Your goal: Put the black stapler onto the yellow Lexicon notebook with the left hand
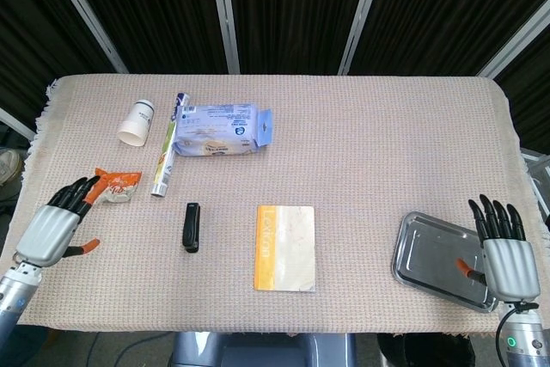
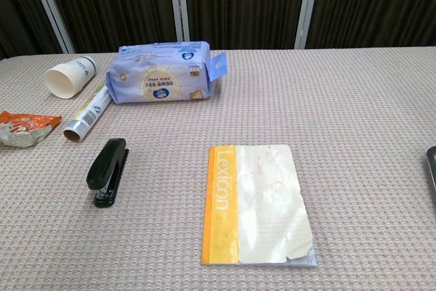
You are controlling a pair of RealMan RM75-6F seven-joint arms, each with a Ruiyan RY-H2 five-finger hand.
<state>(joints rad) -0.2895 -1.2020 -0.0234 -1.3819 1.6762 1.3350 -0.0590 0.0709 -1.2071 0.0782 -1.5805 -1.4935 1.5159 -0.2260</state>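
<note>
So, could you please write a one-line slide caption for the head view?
Open left hand nears black stapler lying beside yellow Lexicon notebook; right hand over metal tray.

left hand (image 1: 58, 228) empty, fingers spread, right hand (image 1: 504, 257) likewise

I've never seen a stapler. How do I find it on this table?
Find the yellow Lexicon notebook near the table's front edge. The stapler lies on the cloth beside it, toward the left hand. It is the only all-black thing, small and narrow, unlike the colourful snack packet and tube nearby.
</note>
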